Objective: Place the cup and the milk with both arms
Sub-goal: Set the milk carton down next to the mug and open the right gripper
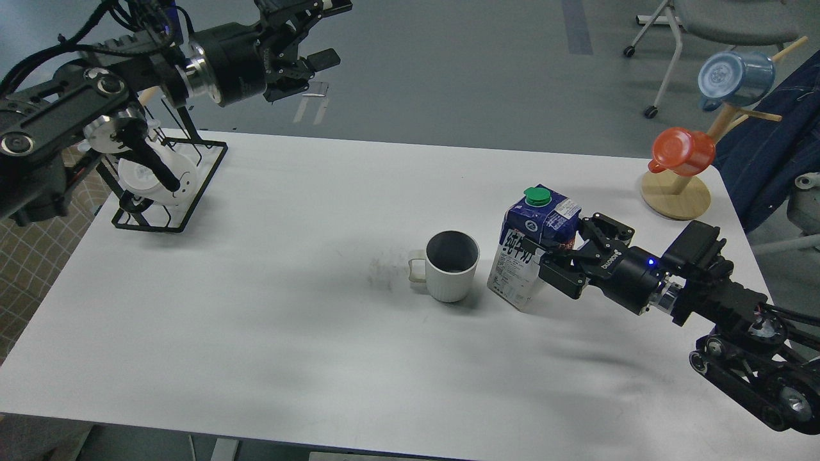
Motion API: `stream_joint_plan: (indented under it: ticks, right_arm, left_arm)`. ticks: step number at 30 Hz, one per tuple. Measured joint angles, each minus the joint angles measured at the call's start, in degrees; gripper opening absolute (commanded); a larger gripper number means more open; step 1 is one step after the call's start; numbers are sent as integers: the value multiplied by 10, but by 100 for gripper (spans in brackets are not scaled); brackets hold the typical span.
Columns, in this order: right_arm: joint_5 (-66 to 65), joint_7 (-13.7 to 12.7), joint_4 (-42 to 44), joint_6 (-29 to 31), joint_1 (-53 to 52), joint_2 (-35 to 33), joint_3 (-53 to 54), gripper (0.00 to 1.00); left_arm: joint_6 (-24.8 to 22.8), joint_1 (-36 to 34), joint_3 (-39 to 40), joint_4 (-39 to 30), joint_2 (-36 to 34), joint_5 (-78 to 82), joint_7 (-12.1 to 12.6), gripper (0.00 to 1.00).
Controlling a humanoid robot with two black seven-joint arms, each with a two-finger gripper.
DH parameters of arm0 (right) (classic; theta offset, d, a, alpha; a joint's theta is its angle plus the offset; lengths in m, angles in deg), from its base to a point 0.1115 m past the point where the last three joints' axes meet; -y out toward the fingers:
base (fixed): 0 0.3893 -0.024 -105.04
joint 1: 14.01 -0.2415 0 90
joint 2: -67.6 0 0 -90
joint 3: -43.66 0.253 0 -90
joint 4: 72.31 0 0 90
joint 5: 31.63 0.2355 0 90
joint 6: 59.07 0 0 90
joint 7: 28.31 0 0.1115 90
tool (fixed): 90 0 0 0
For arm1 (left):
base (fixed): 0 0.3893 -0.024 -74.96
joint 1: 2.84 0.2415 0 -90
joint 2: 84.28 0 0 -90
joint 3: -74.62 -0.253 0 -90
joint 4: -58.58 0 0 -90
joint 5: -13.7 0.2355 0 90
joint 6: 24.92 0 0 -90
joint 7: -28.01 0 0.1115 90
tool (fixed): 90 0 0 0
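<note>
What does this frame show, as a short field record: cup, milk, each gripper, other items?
cup: white ribbed mug, upright on table, handle to the left
milk: carton just right of cup, upright
right gripper: fingers around the carton
left gripper: open, raised above the table's far edge, empty
other: black wire rack, mug tree with orange cup and blue mug

On the white rectangular table (269, 333), the white ribbed ceramic mug (451, 267) is set just left of the tall blue-and-white gable-top milk carton (533, 255). A black wire rack (172, 192) is placed at the far left, a wooden mug tree (678, 192) at the far right.
</note>
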Motion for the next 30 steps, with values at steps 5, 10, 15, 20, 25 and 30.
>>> stream_joint_plan:
  ticks: [5,10,15,20,25,30]
  right_arm:
    - [1,0,-4,-1,3,-6,0,89]
    - [2,0,-13,-1,7,-21,0,90]
    - [3,0,-20,0,12,-29,-3,90]
    - [4,0,-30,0,20,-39,-4,90]
    - [4,0,-38,0,28,-40,-4,91]
    - [4,0,-50,2,36,-44,-4,91]
  left_arm:
    - [0,0,-1,0,0,0,0,94]
    - [0,0,0,0,0,0,0,94]
    - [0,0,0,0,0,0,0,94]
    - [0,2,0,0,0,0,0,95]
    - [0,5,0,0,1,0,0,95]
    - [0,7,1,0,1,0,0,95]
